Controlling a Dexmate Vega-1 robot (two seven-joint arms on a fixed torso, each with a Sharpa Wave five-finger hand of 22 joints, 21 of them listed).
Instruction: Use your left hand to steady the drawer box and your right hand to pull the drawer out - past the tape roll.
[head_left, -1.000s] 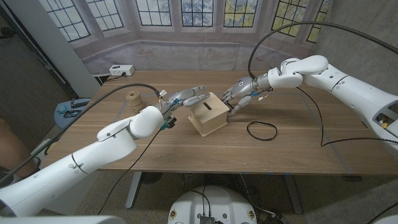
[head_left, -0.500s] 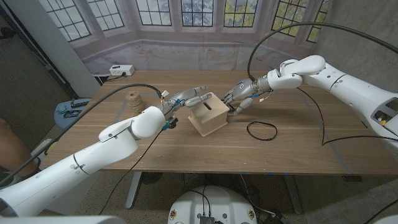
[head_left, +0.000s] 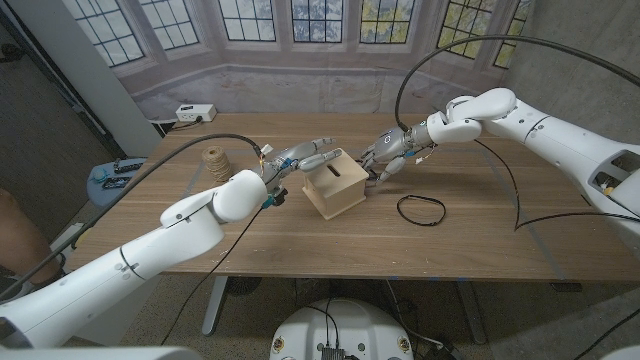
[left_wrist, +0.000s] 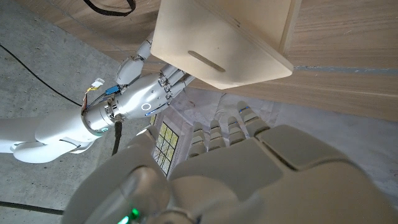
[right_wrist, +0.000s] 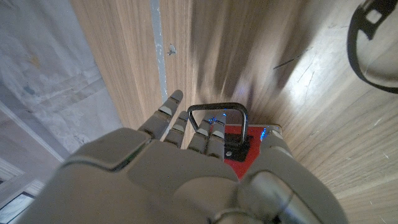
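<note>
The pale wooden drawer box (head_left: 335, 184) with a slot in its top stands mid-table, also seen as box (left_wrist: 217, 37). My left hand (head_left: 300, 155) lies against its far left side, fingers spread along the upper edge, gripping nothing. My right hand (head_left: 390, 150) is at the box's right face. There the drawer's red front (right_wrist: 241, 142) carries a metal loop handle (right_wrist: 219, 109), and fingertips (right_wrist: 208, 127) of my right hand (right_wrist: 186, 168) hook into the loop. The black tape roll (head_left: 421, 208) lies flat to the right of the box, in front of my right hand.
A spool of twine (head_left: 215, 160) stands at the far left of the table (head_left: 470, 250). Black cables trail over the table's right part. A white power box (head_left: 195, 113) lies on the table's back left corner. A person's leg shows at the left edge.
My right arm has shifted slightly toward the left, with the hand staying at the drawer's handle. The box, the tape roll and my left hand have not visibly moved.
</note>
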